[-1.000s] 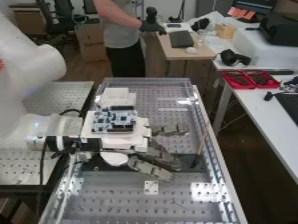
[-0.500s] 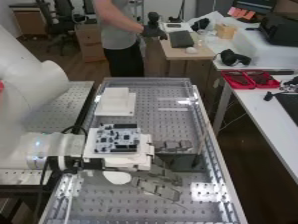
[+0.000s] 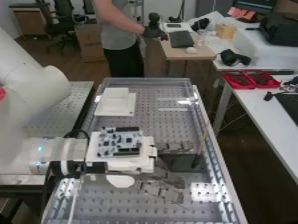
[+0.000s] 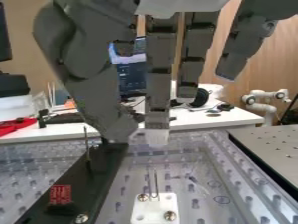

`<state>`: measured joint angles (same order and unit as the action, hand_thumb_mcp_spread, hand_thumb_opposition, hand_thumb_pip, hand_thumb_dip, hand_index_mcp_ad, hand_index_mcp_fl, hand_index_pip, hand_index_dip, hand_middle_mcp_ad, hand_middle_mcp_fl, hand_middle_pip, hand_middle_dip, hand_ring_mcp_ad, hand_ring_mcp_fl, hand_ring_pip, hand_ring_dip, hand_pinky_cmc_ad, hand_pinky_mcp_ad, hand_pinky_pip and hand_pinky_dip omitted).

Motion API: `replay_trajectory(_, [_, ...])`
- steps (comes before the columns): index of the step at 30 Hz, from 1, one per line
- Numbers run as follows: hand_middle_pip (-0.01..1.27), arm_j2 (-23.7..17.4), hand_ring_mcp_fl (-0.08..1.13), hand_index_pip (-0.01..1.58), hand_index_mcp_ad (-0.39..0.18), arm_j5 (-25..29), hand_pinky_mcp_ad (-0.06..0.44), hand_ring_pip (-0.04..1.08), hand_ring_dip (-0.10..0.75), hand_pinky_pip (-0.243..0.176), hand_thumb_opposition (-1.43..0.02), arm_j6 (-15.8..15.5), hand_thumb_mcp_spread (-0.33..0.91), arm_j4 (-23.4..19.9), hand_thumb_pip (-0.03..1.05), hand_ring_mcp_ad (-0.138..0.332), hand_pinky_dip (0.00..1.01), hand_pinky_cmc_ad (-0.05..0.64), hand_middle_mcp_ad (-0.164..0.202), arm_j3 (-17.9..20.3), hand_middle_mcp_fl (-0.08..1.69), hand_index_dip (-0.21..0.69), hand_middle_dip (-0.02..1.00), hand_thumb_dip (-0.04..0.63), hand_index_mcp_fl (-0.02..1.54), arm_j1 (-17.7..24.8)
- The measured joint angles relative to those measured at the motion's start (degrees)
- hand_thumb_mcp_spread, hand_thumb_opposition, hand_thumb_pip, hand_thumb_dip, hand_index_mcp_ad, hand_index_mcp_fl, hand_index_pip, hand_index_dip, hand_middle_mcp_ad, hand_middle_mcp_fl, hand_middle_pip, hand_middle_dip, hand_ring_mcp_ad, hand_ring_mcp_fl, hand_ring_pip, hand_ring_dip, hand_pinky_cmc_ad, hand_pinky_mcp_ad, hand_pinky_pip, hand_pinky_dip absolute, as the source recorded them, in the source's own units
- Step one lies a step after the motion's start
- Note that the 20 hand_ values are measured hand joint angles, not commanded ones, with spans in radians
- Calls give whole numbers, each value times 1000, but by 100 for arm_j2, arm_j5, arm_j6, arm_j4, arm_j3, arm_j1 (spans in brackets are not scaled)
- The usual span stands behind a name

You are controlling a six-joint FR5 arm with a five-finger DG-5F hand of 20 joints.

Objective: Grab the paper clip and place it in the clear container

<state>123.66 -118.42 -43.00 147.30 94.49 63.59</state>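
Observation:
In the high view the hand (image 3: pixel 163 189) is low over the perforated plate, its fingers stretched to the right. Its fingers and thumb (image 4: pixel 100 100) hang nearly straight in the wrist view, holding nothing. Below the fingertips stands a white plate (image 4: pixel 154 212) with an upright paper clip. Clear walls with a rim (image 3: pixel 148 79) surround the perforated plate; whether this is the clear container, I cannot tell.
A dark block (image 3: pixel 181 162) with an upright rod is just beyond the fingers, close to the right wall. White stacked plates (image 3: pixel 116 104) lie farther back. Red trays (image 3: pixel 250 80) sit on the side table (image 3: pixel 269 120).
The hand and forearm have come toward the near end and slightly right, mostly in the first half second. The white stacked plates are now more exposed, and the small plate with the paper clip is hidden behind the hand.

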Motion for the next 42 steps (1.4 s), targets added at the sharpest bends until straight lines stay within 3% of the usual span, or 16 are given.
replay_trajectory(4, [668, 6, 440, 115, -124, 5, 262, 98, 372, 49, -986, -10, 693, -2, 651, 68, 194, 368, -54, -10, 899, -182, 654, 284, 91, 7])
replay_trajectory(42, [599, 238, 459, 145, -136, -61, 262, 99, 387, 51, -974, 123, 651, -40, 649, 65, 194, 393, -51, -179, 824, -182, 672, 284, 110, -4])
